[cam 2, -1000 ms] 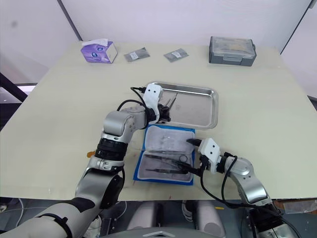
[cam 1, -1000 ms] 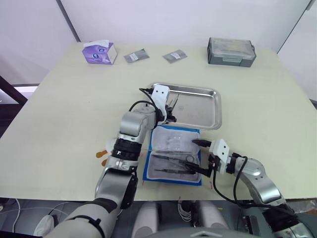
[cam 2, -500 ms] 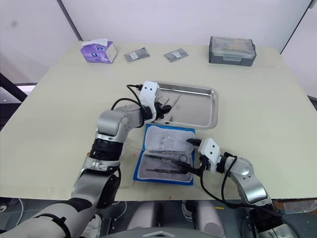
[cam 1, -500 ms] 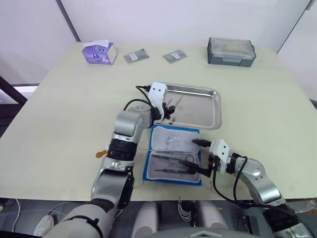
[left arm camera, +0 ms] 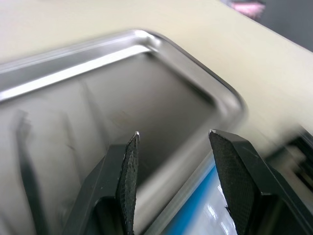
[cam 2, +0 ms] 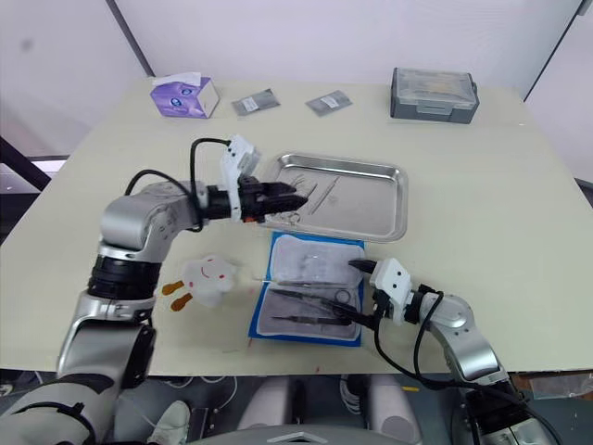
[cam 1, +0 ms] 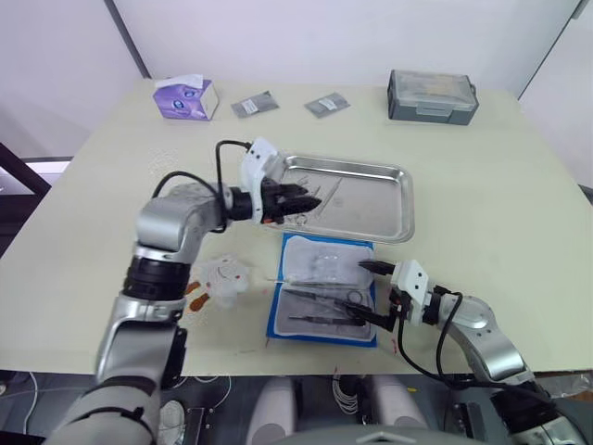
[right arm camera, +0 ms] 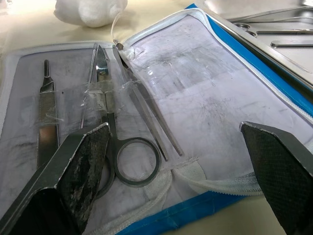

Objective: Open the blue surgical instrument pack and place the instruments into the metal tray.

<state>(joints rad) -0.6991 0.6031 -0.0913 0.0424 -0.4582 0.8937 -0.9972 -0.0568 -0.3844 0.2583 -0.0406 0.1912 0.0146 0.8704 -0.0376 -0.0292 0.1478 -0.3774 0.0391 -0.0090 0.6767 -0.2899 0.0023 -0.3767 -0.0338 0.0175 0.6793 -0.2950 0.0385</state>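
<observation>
Metal tray sits mid-table, few instruments lying in its left part. Blue surgical instrument pack right in front of tray, opened flat, more tools in its near half. Left gripper over tray's left end, right gripper at pack's right edge. Tissue box far left corner, two foil packets right of it, lidded box far right.

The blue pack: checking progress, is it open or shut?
Open: the blue surgical instrument pack lies unfolded, pale lining up, with scissors in its pockets.
</observation>
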